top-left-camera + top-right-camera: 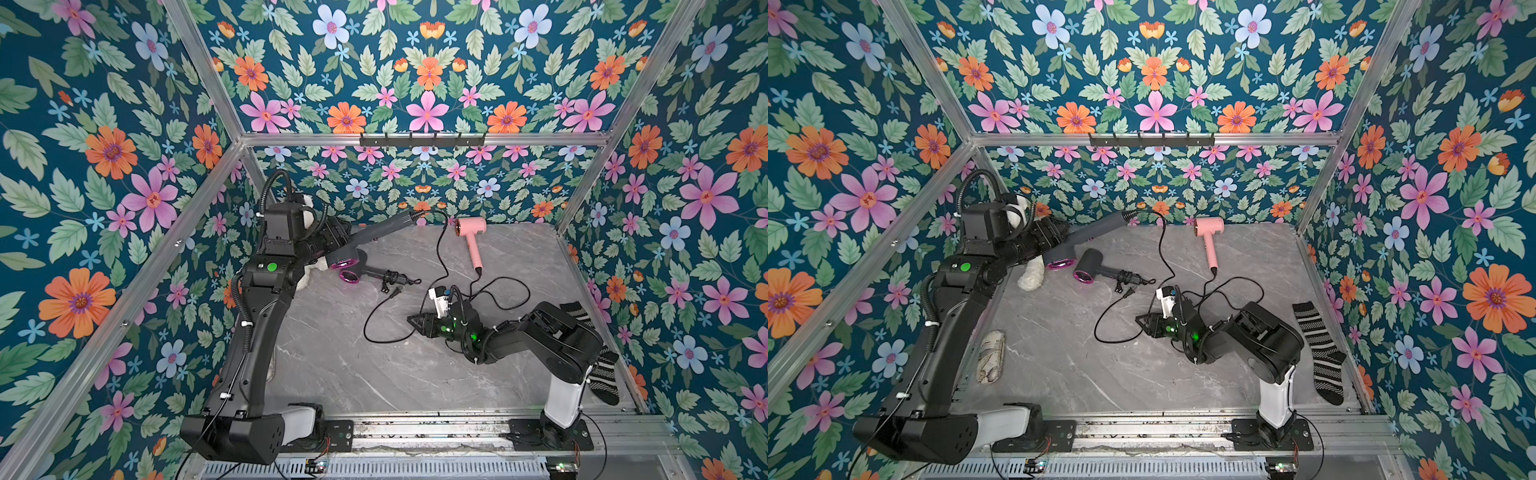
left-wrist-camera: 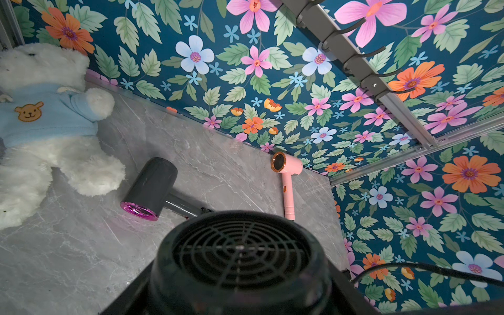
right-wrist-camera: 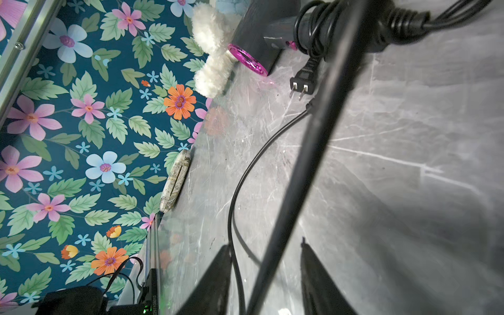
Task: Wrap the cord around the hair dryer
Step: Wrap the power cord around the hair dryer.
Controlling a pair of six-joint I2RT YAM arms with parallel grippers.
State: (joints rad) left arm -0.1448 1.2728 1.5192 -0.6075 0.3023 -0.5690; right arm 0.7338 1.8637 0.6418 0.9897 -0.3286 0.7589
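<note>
the left gripper (image 1: 343,243) is clamped on the body of a dark grey hair dryer with a magenta nozzle ring (image 1: 382,228), holding it above the back left of the grey marble-look tabletop (image 1: 374,382), its handle pointing right and slightly toward the back. its thin black cord (image 3: 230,212) leaves the handle end, drops to the table and loops across the middle. the right gripper (image 1: 415,322) sits low near the table's centre; its black fingers (image 3: 215,281) stand apart, the cord running between them, unpinched.

a second dark grey dryer with its cord wound on the handle (image 1: 365,272) lies just beside the loose cord's plug end. a pink hair dryer (image 1: 471,237) lies by the back edge, a white teddy bear in a blue sweater (image 2: 41,122) in the back left corner. a patterned oval pouch (image 1: 990,357) hugs the left edge, a black-and-white striped sock (image 1: 1320,353) the right edge. bare tabletop spreads in front between the arm bases.
</note>
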